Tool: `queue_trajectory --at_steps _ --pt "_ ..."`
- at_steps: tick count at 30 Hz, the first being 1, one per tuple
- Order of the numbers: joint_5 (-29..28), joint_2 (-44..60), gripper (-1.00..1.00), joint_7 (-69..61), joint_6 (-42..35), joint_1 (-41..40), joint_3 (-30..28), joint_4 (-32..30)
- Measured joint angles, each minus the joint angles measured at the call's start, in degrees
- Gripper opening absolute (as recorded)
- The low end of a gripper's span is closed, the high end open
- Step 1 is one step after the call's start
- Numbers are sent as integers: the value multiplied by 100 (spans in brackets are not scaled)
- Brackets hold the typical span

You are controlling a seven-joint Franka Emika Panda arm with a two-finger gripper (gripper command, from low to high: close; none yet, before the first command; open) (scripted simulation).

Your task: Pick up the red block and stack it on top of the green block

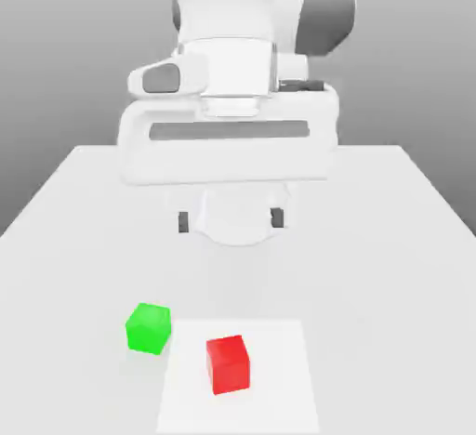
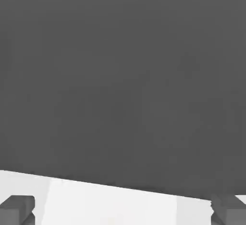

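Red block (image 1: 229, 364) sits on the white patch (image 1: 288, 377) at the near part of the surface (image 1: 372, 284), a bit left of the patch's middle as the exterior view shows it; it's turned slightly, flat on its base; green block (image 1: 149, 328) is to its left and a little farther, just off the patch's left edge, also turned, the two apart with a gap between.

Step in hand, we'd judge, is the reach for the red block, nothing grasped so far; we'd want the gripper (image 1: 231, 220) brought toward the near side and centred over red before any drop, then turned to match the block's faces so both pads land flat; go down straight, close around mid-height, lift clear before swinging left; coming in skewed could twist the block or let a corner slip, and a low path leftward could knock green; for the stack, square red over green, lower gently, release only on contact.

Fingers stand wide, spread with nothing between them; arm (image 1: 228, 66) comes in from the far side, hand (image 1: 228, 150) level across and raised above the surface, farther back than both blocks; it looks roughly in line with red left to right, so mostly a near-ward move is needed.
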Motion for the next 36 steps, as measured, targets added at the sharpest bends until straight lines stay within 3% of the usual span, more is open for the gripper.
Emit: queue_trajectory --at_steps 6,11,12,19,25,31,36 --pt "21 1245 0 -408 665 -33 -12 -508" --pt "206 2284 0 -595 1496 -123 117 -442" --pt "239 2483 -100 -621 1666 -159 160 -414" --pt "231 2529 -100 -613 1700 -176 178 -408" --pt "-4 1442 -100 -426 793 -133 45 -583" --pt "-456 439 -100 428 407 -1147 -276 -1175" --pt "-417 43 -100 792 412 -1565 -550 -1587"
